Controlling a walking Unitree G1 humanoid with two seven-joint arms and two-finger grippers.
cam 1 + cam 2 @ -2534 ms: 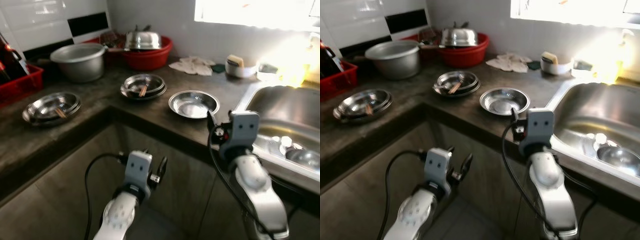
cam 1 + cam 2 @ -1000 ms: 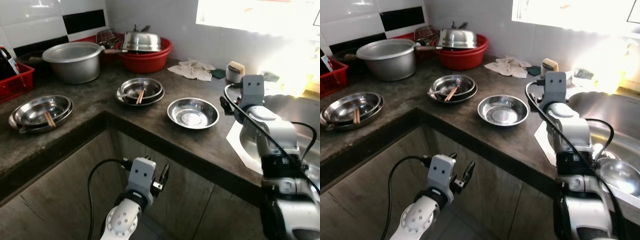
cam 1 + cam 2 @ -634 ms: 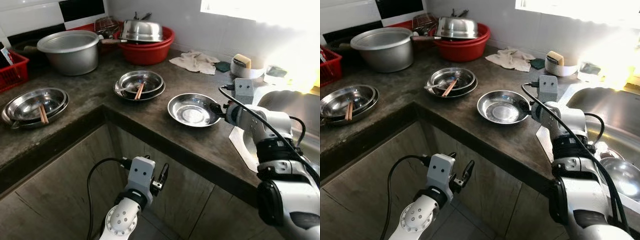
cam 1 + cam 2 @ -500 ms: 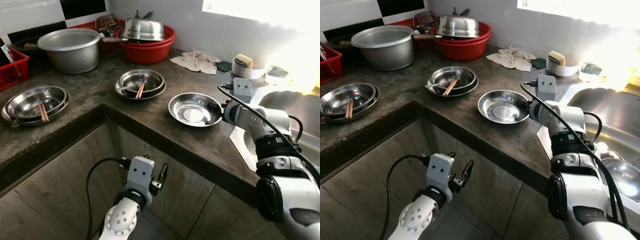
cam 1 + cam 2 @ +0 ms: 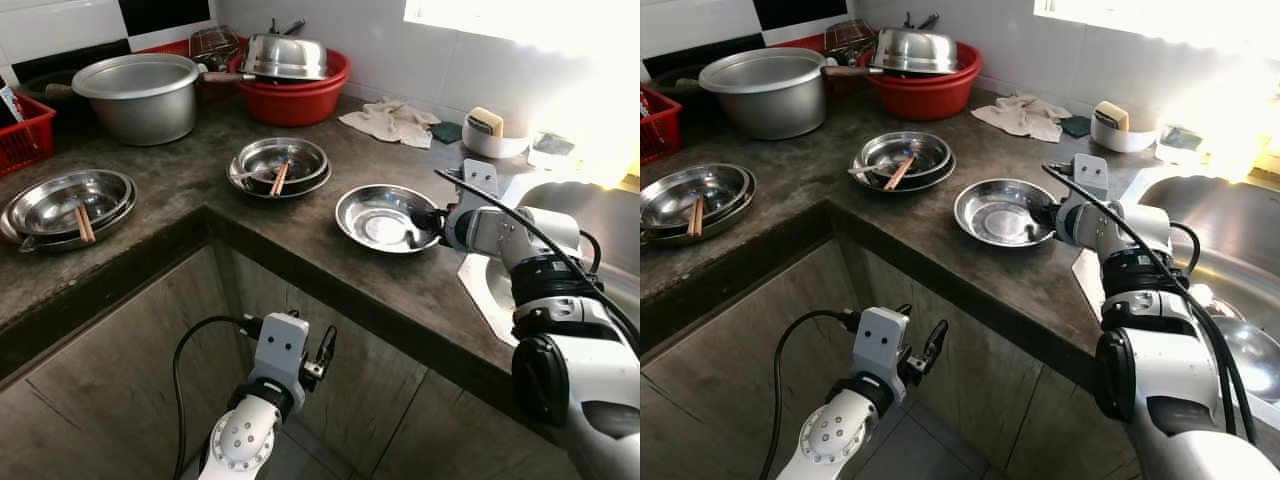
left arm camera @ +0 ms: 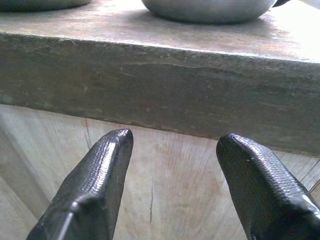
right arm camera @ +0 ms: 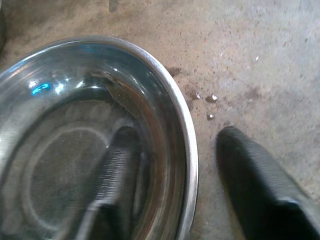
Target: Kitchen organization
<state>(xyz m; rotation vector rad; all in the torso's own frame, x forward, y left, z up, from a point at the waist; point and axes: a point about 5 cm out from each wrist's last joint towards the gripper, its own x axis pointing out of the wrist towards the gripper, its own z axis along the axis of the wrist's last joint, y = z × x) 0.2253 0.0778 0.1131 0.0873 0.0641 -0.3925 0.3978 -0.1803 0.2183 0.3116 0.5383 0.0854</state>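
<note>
Right gripper (image 5: 418, 228) straddles the rim of the empty bowl (image 5: 385, 217) on the counter (image 5: 330, 260).

Eye views: the bowl sits just left of the right gripper, with nothing in it. Farther left, a plate stack (image 5: 279, 166) holds two sticks and a spoon; well beyond it another stack (image 5: 68, 205) holds two sticks. Behind these stand a pot (image 5: 136, 95) and a red basin (image 5: 295, 98) holding a steel lid. A sink (image 5: 1225, 260) lies to the gripper's right. The left gripper (image 5: 318, 358) hangs below the counter edge.
Left wrist view: the left gripper's fingers (image 6: 95, 187) are spread wide, holding nothing, before the cabinet front under the counter edge.
Right wrist view: the right gripper is parted, one finger (image 7: 112, 185) inside the bowl, the other outside on the counter, the rim between them, not yet clamped.
</note>
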